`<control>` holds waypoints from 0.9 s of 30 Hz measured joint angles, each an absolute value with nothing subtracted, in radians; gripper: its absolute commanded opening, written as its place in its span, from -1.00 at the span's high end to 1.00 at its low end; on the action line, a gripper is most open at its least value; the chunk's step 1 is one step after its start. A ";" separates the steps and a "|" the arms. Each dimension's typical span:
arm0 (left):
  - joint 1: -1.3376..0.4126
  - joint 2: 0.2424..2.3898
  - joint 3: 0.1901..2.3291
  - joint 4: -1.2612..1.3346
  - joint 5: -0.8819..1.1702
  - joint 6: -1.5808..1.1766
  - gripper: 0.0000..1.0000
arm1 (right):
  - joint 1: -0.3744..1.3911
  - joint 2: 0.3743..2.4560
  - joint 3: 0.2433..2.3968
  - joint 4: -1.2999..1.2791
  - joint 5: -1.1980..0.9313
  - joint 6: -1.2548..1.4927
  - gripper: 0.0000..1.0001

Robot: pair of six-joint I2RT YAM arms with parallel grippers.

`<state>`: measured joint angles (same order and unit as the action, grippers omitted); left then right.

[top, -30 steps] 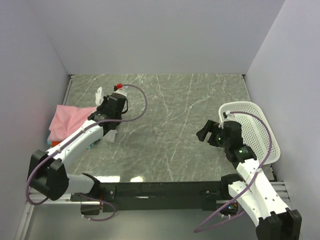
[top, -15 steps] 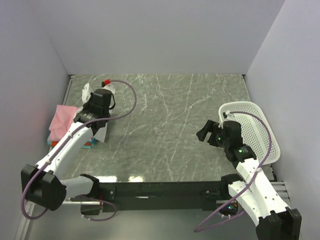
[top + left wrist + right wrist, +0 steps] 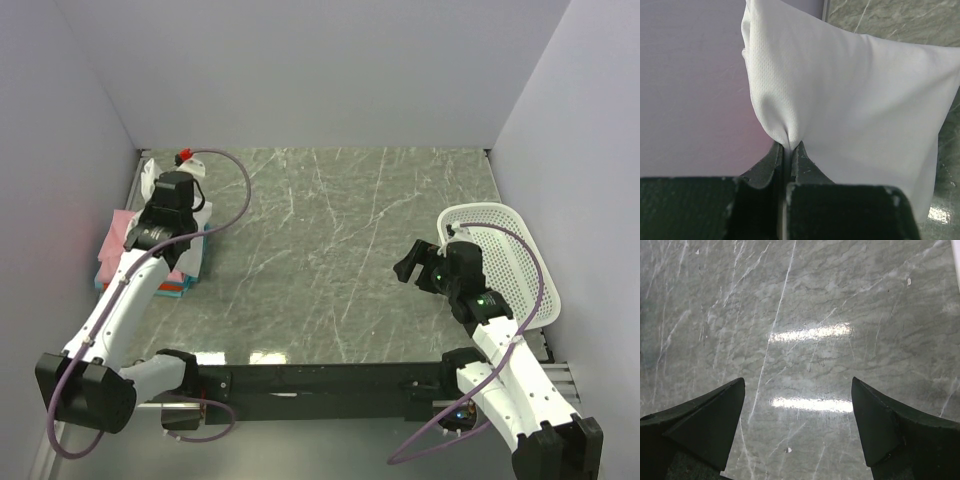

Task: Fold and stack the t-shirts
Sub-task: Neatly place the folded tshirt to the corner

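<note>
Clamping a bunched fold of the white t-shirt in the left gripper, directly above the pink-topped stack by the left wall: straight down from here, probably. Hovering well apart near the basket, right gripper spread wide, empty.

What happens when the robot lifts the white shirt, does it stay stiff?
Probably floppy: the white t-shirt puckers where the left end effector pinches it and drapes in soft folds. Likely light, since one small pinch holds it.
</note>
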<state>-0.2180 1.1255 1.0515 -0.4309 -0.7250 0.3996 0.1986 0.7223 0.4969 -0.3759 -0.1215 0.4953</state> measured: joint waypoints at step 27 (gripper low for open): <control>0.080 1.322 1.052 -0.393 -0.606 0.453 -0.99 | 0.199 0.737 0.497 -0.383 -0.048 0.495 -0.86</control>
<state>0.0803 1.3216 1.0523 -0.3931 -0.6060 0.4530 0.1986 0.7368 0.4969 -0.3832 -0.0479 0.4953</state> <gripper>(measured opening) 0.871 0.928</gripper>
